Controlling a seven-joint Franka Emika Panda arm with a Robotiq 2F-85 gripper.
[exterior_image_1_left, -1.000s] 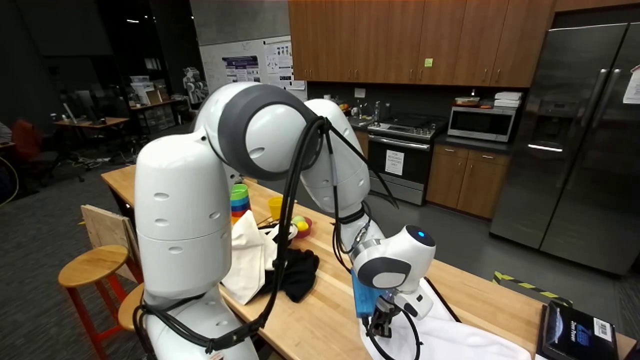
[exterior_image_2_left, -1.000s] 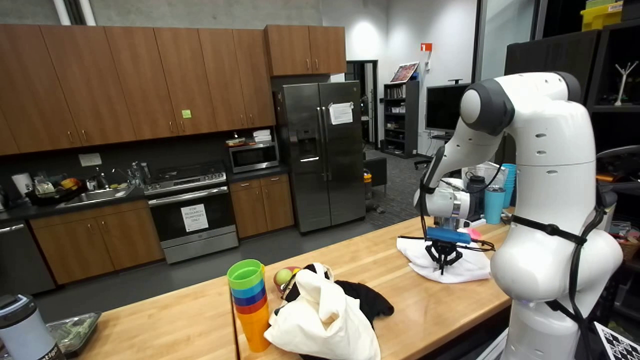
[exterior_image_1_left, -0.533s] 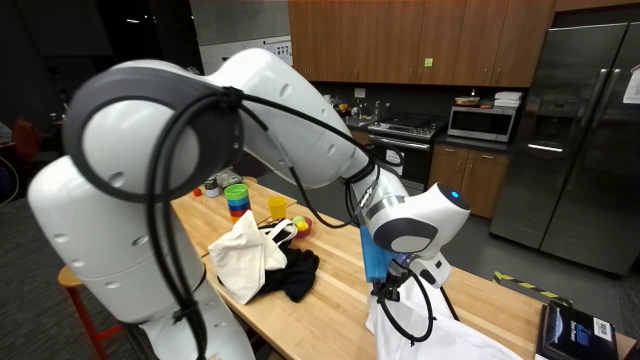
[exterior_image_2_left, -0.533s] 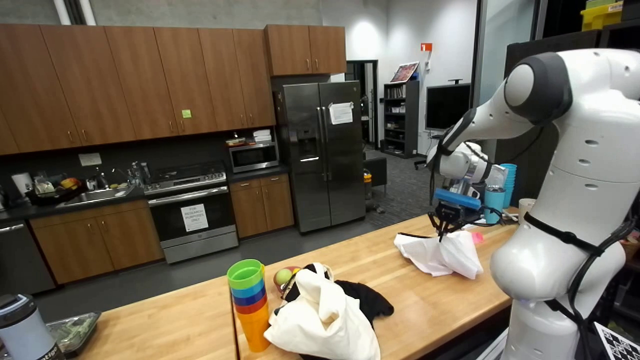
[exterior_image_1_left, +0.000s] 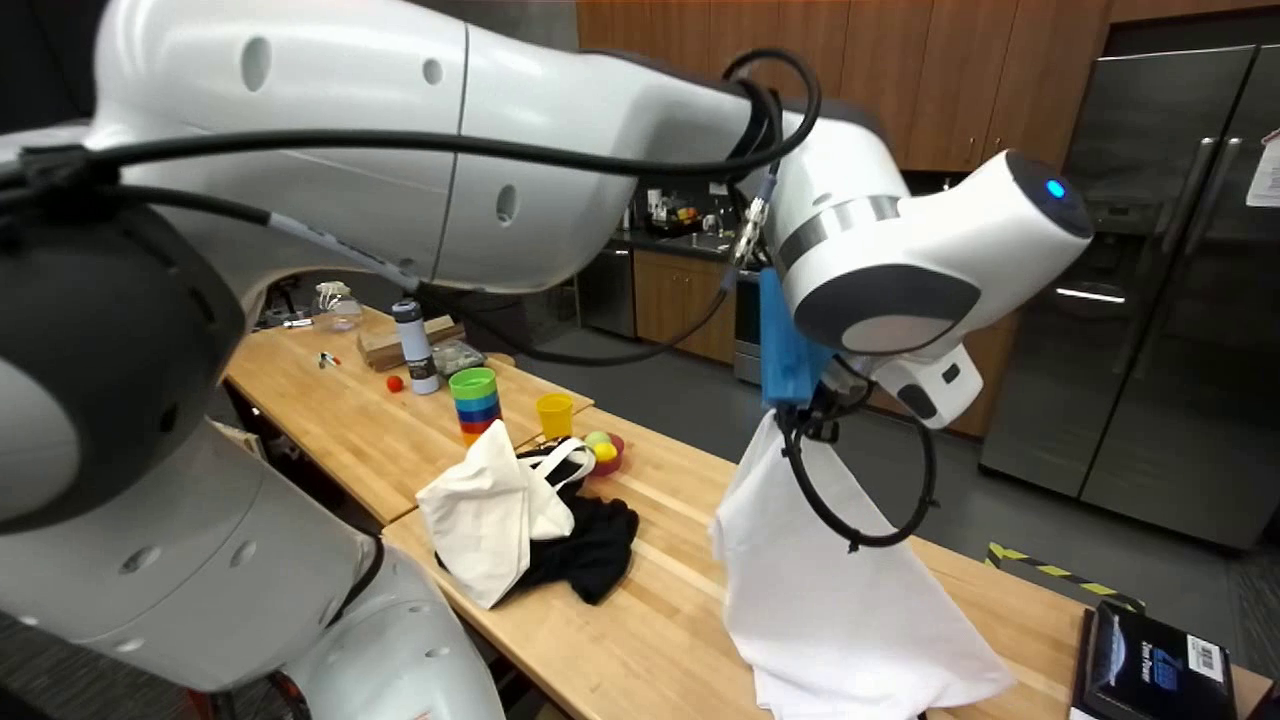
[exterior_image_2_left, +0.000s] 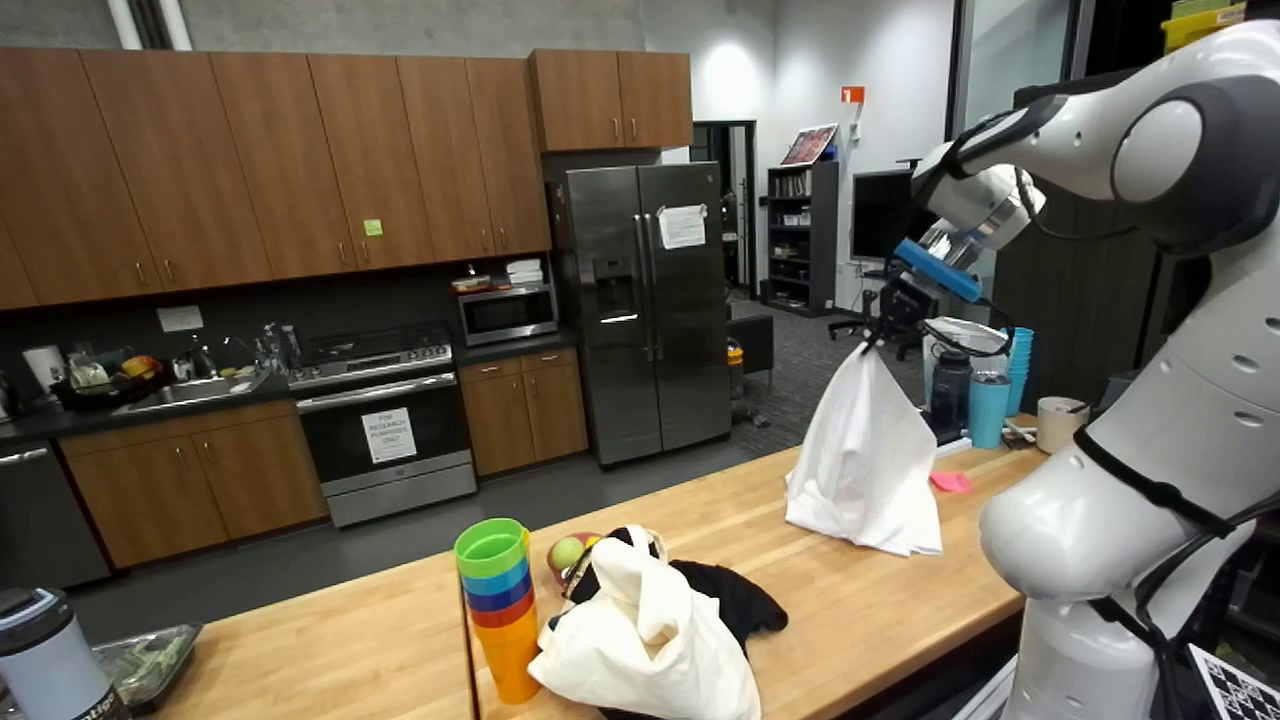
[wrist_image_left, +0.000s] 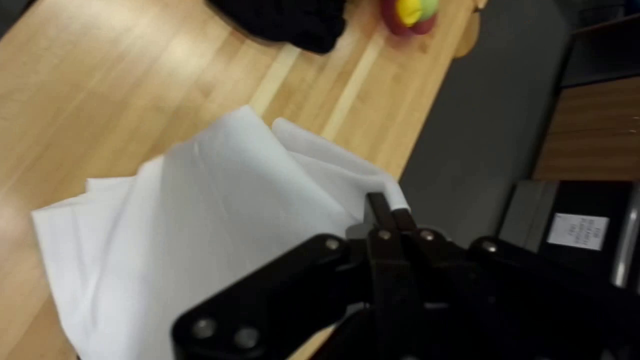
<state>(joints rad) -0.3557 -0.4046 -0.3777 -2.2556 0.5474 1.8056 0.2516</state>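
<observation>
Wrist view: pinching white cloth (wrist_image_left: 240, 190) at its peak in the narrowed pincer (wrist_image_left: 390, 205). Raised since a second ago from lying low to hanging as a cone, down to or near the wooden surface (wrist_image_left: 125, 100). Seemingly a secure lift. Unchanged farther off, around the canvas tote bag (exterior_image_1_left: 478, 525).

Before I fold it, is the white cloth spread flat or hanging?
Hanging: the gripper pinches the white cloth at its peak, with folds drooping below.

The stove (exterior_image_2_left: 345, 447) (signed "research") shows a lab kitchen.
</observation>
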